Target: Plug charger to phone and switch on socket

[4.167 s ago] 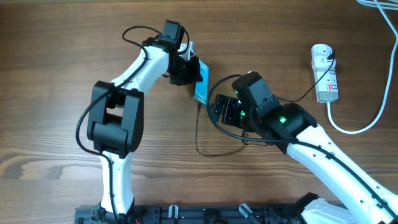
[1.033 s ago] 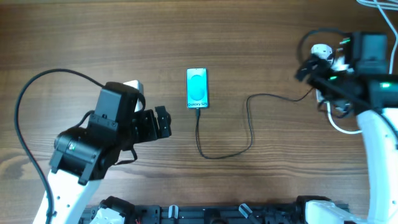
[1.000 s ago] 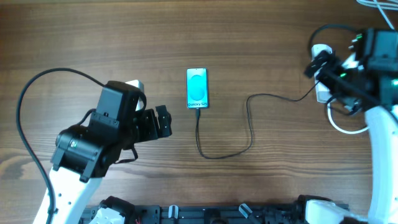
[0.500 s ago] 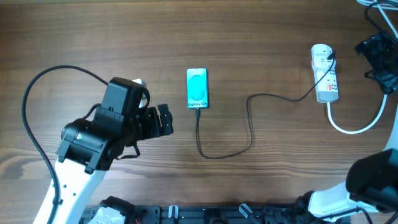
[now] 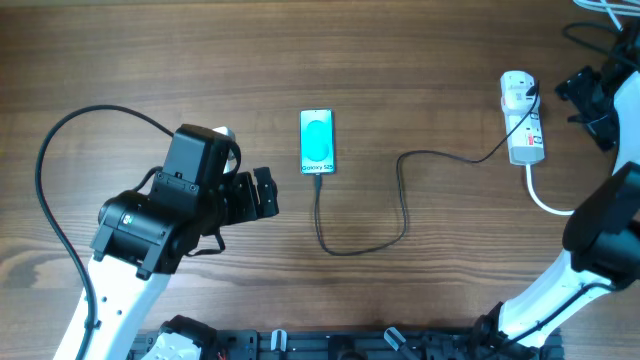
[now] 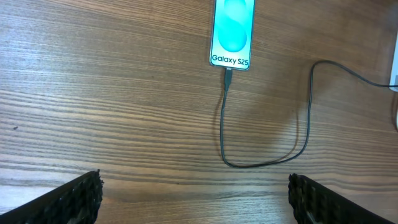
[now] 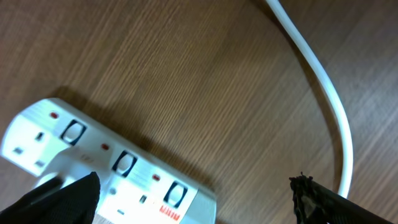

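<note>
The phone is found lying flat on the wooden counter, near the middle, screen up and lit turquoise, with the white strip at its lower end. In the left wrist view the phone is seen at the top of the frame, and the charger's connector is seated in its lower edge. From there the charger is laid in a loose loop towards the robot, then up and across to the right, where its far end meets the socket near the rounded upper end. The seating of the plug cannot be judged at this size.

The socket is placed lengthwise at the right side of the counter, with the thick white cable leaving its lower end and curving off to the right. In the right wrist view three rocker switches with small red marks are noted on the socket. Their position, on or off, cannot be told.

The left gripper is held left of the phone and apart from it. Its fingers are spread wide and nothing is held. The right gripper is located at the right edge, just beside the socket's upper end but not touching it. Its fingers are likewise spread wide and empty.
</note>
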`<action>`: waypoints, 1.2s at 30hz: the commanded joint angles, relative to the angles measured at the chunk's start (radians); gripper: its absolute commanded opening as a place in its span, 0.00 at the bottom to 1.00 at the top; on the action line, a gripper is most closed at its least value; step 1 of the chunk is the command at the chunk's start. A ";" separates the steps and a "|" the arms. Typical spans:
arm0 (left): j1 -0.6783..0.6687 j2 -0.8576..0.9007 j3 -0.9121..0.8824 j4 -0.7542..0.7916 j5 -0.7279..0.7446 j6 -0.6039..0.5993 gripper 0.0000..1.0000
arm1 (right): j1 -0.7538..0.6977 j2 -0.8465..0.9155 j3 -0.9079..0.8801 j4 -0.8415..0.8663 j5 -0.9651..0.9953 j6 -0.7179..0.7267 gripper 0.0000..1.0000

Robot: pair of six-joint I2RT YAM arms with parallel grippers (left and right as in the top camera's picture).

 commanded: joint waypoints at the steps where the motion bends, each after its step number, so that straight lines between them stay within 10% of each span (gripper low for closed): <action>1: -0.005 0.002 -0.005 -0.001 -0.010 -0.010 1.00 | -0.031 0.050 -0.006 0.016 -0.070 -0.131 1.00; 36: -0.005 0.002 -0.005 -0.001 -0.010 -0.010 1.00 | -0.040 0.209 -0.010 0.090 -0.275 -0.226 1.00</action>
